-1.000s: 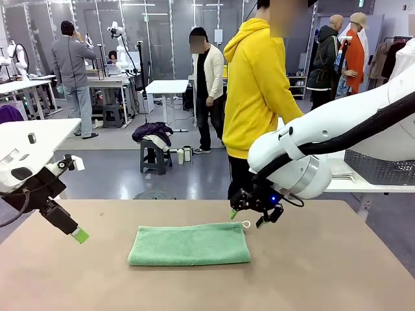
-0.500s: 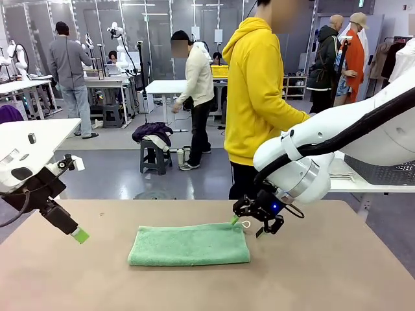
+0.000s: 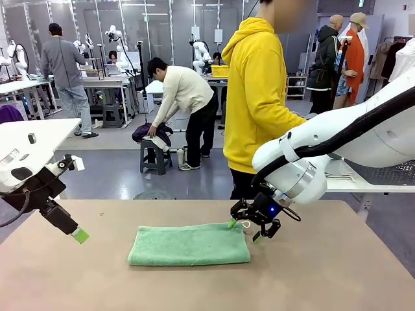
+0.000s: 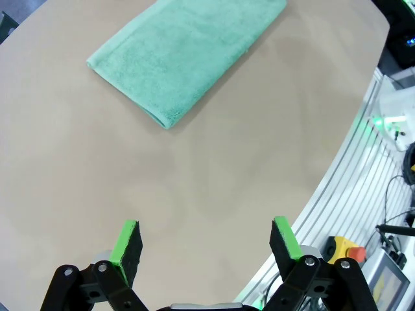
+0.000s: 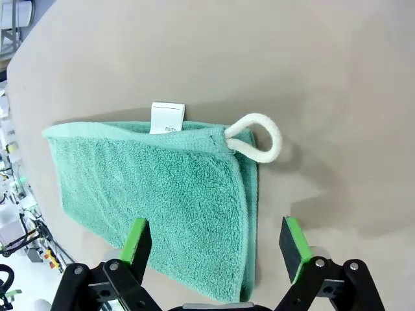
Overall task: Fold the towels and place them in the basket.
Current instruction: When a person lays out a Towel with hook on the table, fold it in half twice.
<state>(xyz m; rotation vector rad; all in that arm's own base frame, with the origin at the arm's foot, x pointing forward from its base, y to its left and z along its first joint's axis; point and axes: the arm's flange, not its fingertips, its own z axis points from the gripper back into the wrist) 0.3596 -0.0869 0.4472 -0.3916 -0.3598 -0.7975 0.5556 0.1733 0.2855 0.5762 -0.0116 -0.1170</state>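
Item count: one green towel [image 3: 189, 245], two grippers, one basket, one person near the table. The green towel lies flat near the middle of the brown table [image 3: 324, 278], folded into a long rectangle with its long side running across the table; layered edges show at its short ends. One white loop [image 5: 262, 139] projects from the towel's far right corner onto bare table, and one white label [image 5: 167, 118] protrudes from the far long edge beside it. The right gripper [image 3: 244, 230] is positioned at the towel's right end, jaws spread fully and holding nothing; in the right wrist view one green pad stands over the terry surface and the other over bare table just beyond the short edge. Contact with the cloth cannot be determined. The left gripper [image 3: 78, 234] hangs over bare table, well apart from the towel's left end, jaws likewise spread wide and empty. A dark grey lattice-sided basket [image 3: 382, 173] shows in part on a white side table behind the right arm; its contents cannot be determined. A person in a yellow hoodie [image 3: 259, 97] stands at the far edge.
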